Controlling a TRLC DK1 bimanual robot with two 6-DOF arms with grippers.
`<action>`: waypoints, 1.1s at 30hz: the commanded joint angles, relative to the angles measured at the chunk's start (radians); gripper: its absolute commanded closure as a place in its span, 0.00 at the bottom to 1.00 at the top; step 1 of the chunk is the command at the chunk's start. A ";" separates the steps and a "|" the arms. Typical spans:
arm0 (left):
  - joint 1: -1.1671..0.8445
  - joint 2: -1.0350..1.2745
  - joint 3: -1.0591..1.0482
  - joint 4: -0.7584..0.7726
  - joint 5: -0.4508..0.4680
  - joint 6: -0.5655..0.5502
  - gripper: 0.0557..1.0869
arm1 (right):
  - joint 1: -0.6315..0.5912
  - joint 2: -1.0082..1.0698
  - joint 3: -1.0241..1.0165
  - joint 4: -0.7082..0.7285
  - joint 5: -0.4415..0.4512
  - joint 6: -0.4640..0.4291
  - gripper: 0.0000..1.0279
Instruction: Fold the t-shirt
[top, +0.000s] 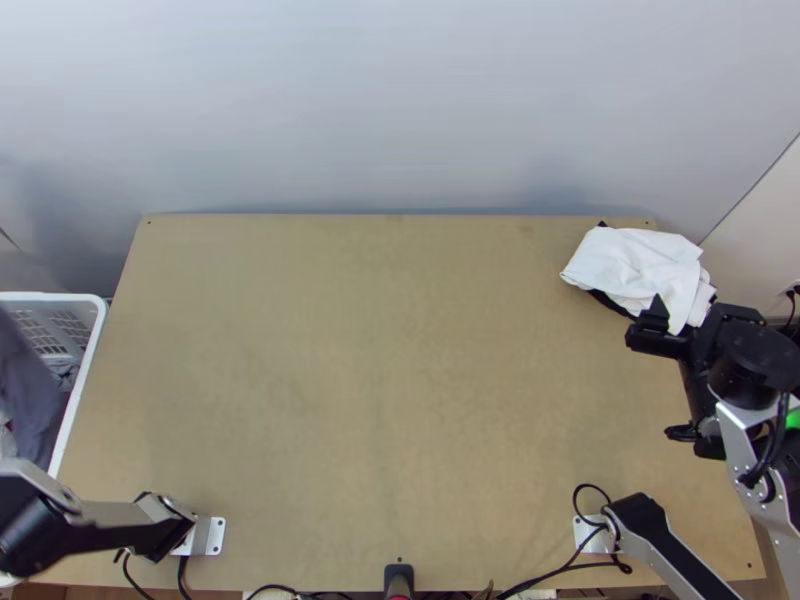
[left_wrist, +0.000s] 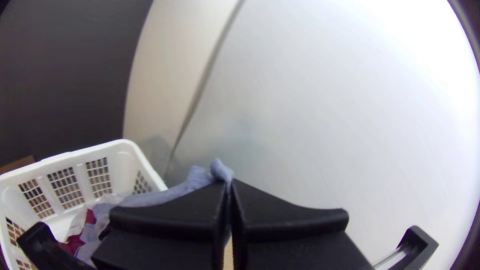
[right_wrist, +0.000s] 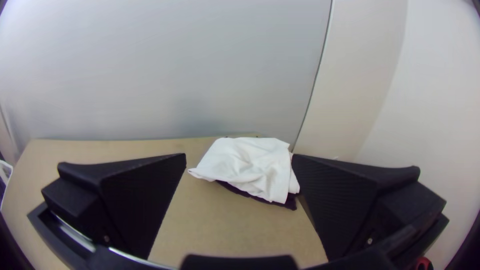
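Left wrist view: the left tool (left_wrist: 230, 184) has its fingers pressed together on a small bunch of a blue-grey garment (left_wrist: 150, 198), presumably the t-shirt to be folded. The garment hangs bunched from the pinch, its lower part running into the white laundry basket (top: 50, 297) at the left of the table (top: 380, 400). Folding has, it appears, yet to begin; the step in hand is judged to be lifting the garment clear.

Principal hazards. (a) Slip: the pinch takes in little cloth, so the weight below, or any catch on the basket's rim, could pull it free. (b) Entanglement: a dark red cloth (left_wrist: 72, 244) lies against the garment, and a sideways pull before the hem is clear could drag it out too, or tip the basket. (c) Poor laying: cloth held at one point is likely to land crumpled, with sleeves trapped beneath, unless a second grasp spreads it.

At the far right of the table, a loosely heaped white cloth (top: 625, 262) lies over a dark cloth (right_wrist: 291, 204). The right tool (right_wrist: 240, 156), its fingers spread, stands beside them on the near side; whether it touches them cannot be told. A low sweep towards the left could hook the white edge and disturb the pile.
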 joint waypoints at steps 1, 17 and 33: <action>-0.345 -0.214 -0.011 -0.102 0.021 -0.030 0.96 | -0.010 -0.027 0.000 -0.026 0.002 0.000 0.04; -1.530 -0.259 -0.396 0.055 -0.431 -0.166 0.96 | -0.079 -0.025 0.005 -0.028 0.002 -0.013 0.04; -1.926 0.261 -0.022 0.151 -0.471 -0.188 0.96 | -0.165 -0.030 -0.008 -0.022 0.002 -0.014 0.04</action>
